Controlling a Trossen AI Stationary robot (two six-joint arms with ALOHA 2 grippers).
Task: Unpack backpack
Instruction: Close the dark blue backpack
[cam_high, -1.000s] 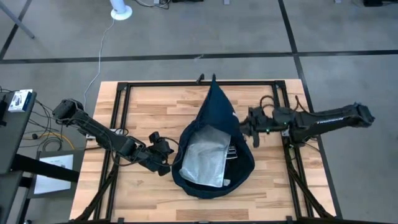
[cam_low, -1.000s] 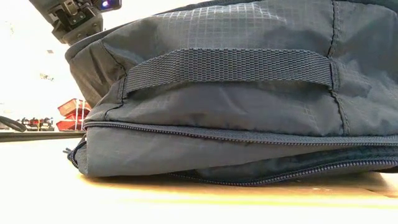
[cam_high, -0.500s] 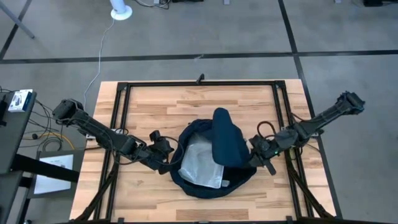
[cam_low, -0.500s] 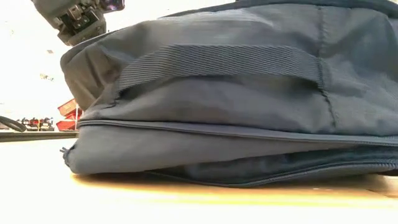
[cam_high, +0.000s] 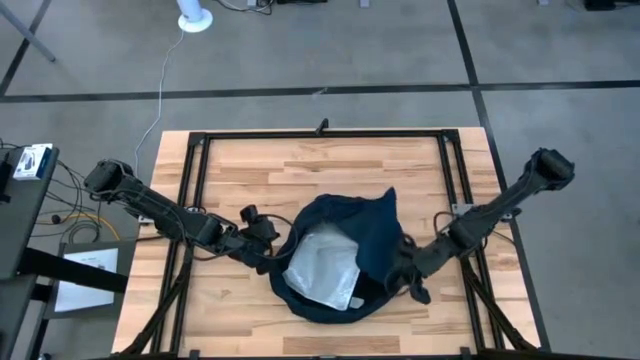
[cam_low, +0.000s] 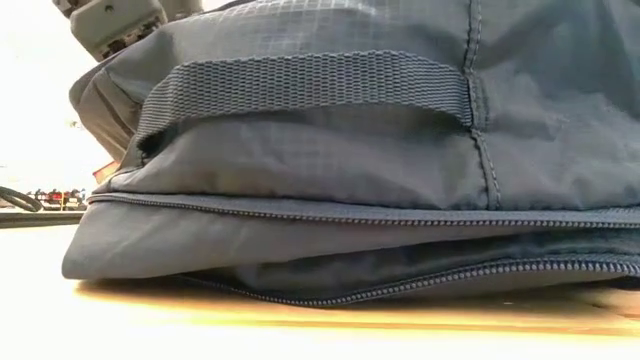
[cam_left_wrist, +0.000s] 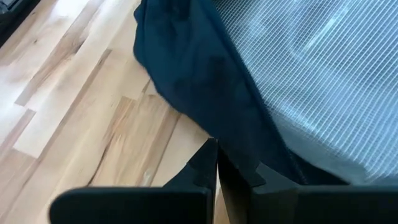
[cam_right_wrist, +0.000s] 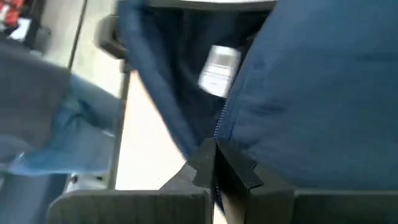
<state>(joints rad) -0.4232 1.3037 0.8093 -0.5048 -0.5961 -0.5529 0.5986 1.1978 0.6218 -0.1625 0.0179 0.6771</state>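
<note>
The dark navy backpack (cam_high: 378, 235) lies on its side in the middle of the wooden table, its main opening spread upward. A clear mesh-patterned pouch (cam_high: 322, 265) lies inside it and also shows in the left wrist view (cam_left_wrist: 323, 81). My left gripper (cam_high: 268, 250) is shut at the opening's left rim. My right gripper (cam_high: 400, 280) is shut at the flap on the right side. In the low view the backpack (cam_low: 350, 200) fills the picture, its webbing handle (cam_low: 300, 85) facing the camera and its bottom side on the table. My left gripper pinches the dark fabric rim (cam_left_wrist: 231, 157) of the opening on the backpack's left side, coming slanting down from the table's left. The rim is raised slightly off the wood there. My right gripper pinches the flap's zipper edge (cam_right_wrist: 221, 127) between its shut fingers, slanting down from the table's right. The flap lies slack over the backpack's right side.
A black metal frame (cam_high: 195, 180) runs round the tabletop. Bare wood (cam_high: 270, 170) lies beyond the backpack toward the far edge. A white label (cam_right_wrist: 219, 70) shows inside the backpack in the right wrist view.
My right gripper has swung down and toward the table's near edge, still shut on the flap. The flap, which stood drawn up in a peak toward the far edge, has folded down over the backpack's right side. The backpack's body has shifted a little on the table.
</note>
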